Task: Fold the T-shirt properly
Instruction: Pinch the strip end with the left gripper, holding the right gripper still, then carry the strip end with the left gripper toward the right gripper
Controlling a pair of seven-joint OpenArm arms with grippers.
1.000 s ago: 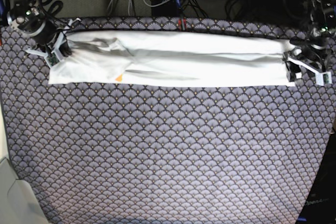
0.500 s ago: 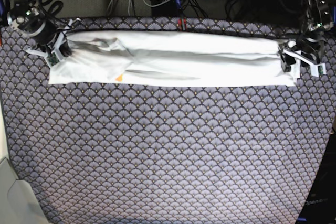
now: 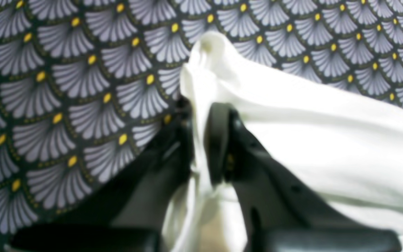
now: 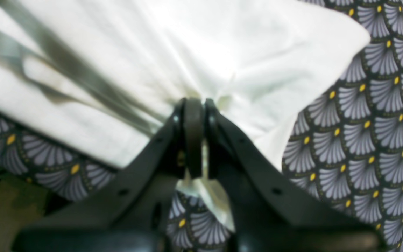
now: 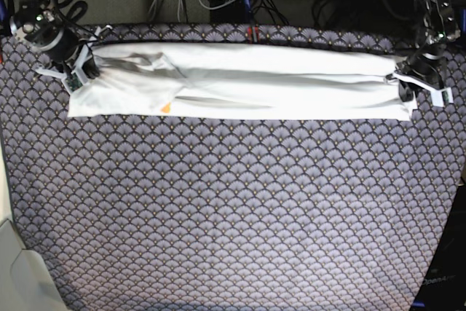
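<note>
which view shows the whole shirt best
The base view: the T-shirt lies as one long folded band across the patterned cloth, both ends visible. The left wrist view shows only a bunched end pinched in the left gripper; the right wrist view only the other end, clamped by the right gripper.

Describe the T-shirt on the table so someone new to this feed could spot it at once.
Start from the fan-patterned tablecloth that fills the base view; along its far edge lies the T-shirt, a long white band running almost from side to side. The right hand and left hand each pinch one end. It is the only white cloth there, with a small orange spot near its front edge.
</note>
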